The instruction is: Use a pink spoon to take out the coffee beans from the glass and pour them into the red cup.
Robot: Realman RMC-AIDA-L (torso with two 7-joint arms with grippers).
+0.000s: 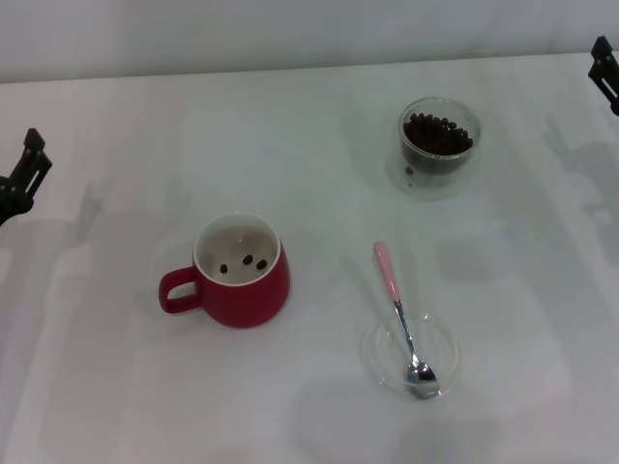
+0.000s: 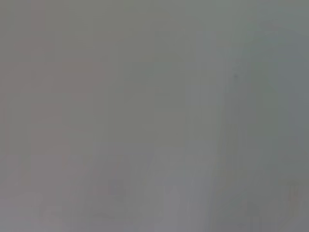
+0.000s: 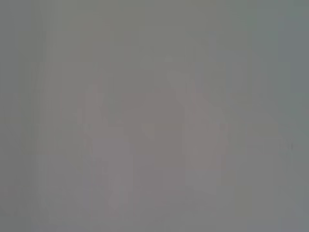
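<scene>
White bench [image 1: 319,126], red cup [image 1: 253,290] left of centre holding three coffee beans [image 1: 248,261]; the glass [image 1: 440,147] far right stays nearly full (plenty left). Pink spoon [image 1: 389,273] rests on a saucer [image 1: 440,333]. Left pincer [image 1: 21,179] and right pincer [image 1: 604,72] parked at the edges, both empty, open or closed unreadable.

The red cup [image 1: 242,275] stands upright with its handle to the robot's left. It is white inside and has three coffee beans [image 1: 248,262] at the bottom. The glass [image 1: 439,145] stands farther back on the right, well apart from the cup. It holds a heap of dark beans. The pink spoon [image 1: 400,317] lies between them, nearer the robot, its shiny bowl in a clear saucer [image 1: 440,340].
</scene>
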